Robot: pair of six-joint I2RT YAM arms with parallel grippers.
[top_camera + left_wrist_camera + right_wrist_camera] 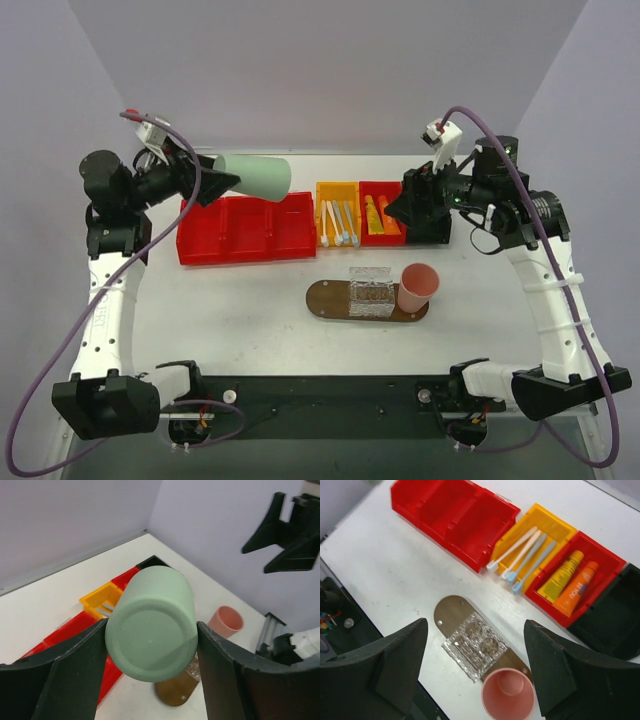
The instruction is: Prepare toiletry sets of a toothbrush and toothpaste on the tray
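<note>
Toothbrushes (527, 557), apparently four, are lying side by side in the yellow bin (557, 525). Two toothpaste tubes (562, 575), one yellow and one orange, are lying in the small red bin (607, 555) touching its right side. Both bins are sitting toward the far edge of the table (230, 310), right of its middle. The tray (451, 611) is lying closer to the near edge, apart from the bins. It is carrying a clear faceted glass (472, 645) at its middle and an upright pink cup (508, 692) at its right end. A long red bin (452, 515) is continuing the row leftward, and a black bin (610, 615) is closing it on the right. The right gripper (475, 625) is hanging above the tray with its jaws spread wide, gripping nothing. The left gripper (222, 182) is hovering over the long red bin's left end, its jaws pressing both sides of a pale green cup (258, 177) turned on its side.
</note>
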